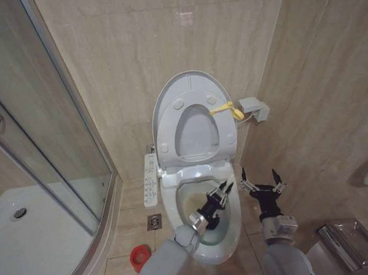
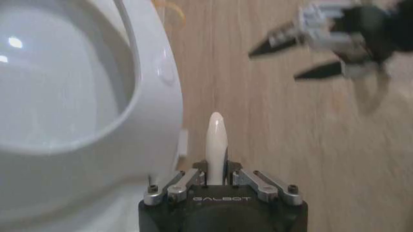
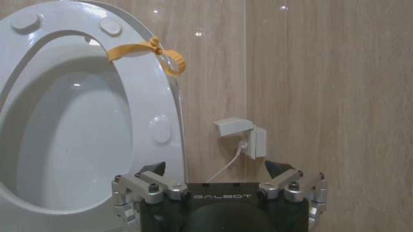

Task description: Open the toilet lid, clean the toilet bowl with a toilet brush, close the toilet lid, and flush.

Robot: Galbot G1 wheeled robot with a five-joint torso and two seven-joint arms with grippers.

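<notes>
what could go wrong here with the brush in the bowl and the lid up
The left pincer holds the toilet brush by its thin white handle, low over the toilet bowl; a weak grip could let it slip or twist while scrubbing.

The open right pincer hovers close beside the left one, so the arms might collide.

The toilet lid stands raised just behind; a bump could knock it down onto the arm.
</notes>
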